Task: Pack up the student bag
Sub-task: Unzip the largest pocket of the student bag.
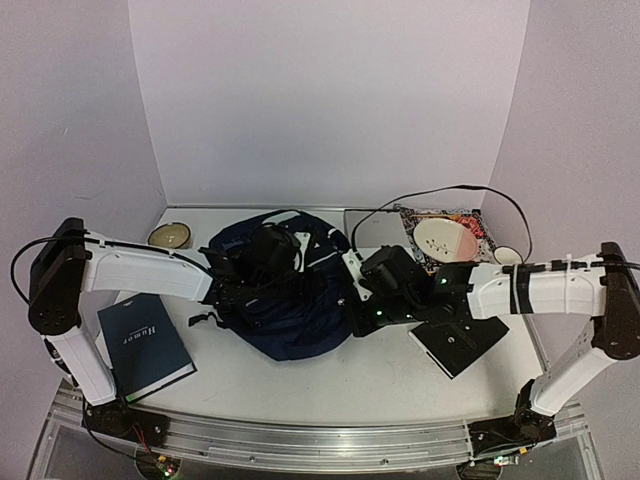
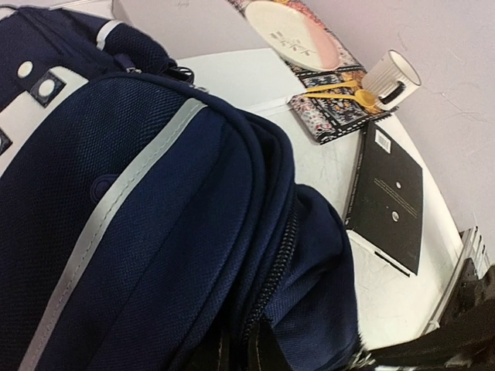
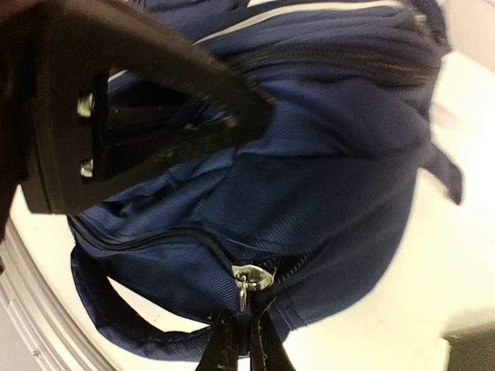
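The navy student bag [image 1: 300, 315] lies in the middle of the table [image 1: 380, 375], with the left gripper [image 2: 241, 352] clamped on its fabric beside a zipper and the right gripper [image 3: 241, 340] pinching its metal zipper pull [image 3: 246, 280].

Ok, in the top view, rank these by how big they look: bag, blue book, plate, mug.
1. bag
2. blue book
3. plate
4. mug
The plate and mug sit farther from the camera, but the gaps are clear enough to rank.
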Robot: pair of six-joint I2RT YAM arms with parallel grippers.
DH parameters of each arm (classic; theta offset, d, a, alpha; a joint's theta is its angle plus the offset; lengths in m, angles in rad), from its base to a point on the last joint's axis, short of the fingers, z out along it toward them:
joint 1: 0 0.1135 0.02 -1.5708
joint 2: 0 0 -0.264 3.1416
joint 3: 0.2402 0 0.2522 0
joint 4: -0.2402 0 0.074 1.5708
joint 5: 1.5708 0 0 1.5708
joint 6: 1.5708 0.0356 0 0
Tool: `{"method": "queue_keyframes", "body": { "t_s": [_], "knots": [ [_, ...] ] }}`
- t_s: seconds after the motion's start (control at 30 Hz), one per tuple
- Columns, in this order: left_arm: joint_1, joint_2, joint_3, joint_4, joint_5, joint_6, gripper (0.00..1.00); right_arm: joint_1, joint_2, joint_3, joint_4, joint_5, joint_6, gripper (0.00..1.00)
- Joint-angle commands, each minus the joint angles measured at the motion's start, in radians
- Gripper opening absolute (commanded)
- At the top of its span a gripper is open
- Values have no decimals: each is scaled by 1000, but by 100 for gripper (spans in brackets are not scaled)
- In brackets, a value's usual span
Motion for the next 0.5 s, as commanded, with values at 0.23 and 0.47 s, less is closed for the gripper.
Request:
{"method": "queue_keyframes", "body": {
  "t_s": [0.23,0.47],
  "knots": [
    [19,-124,-46,129,-8,191,0,46,-88,118,-218,54,-23,1],
    [18,-193,-102,80,-103,250,0,27,-132,94,-252,161,-56,6]
  ]
}}
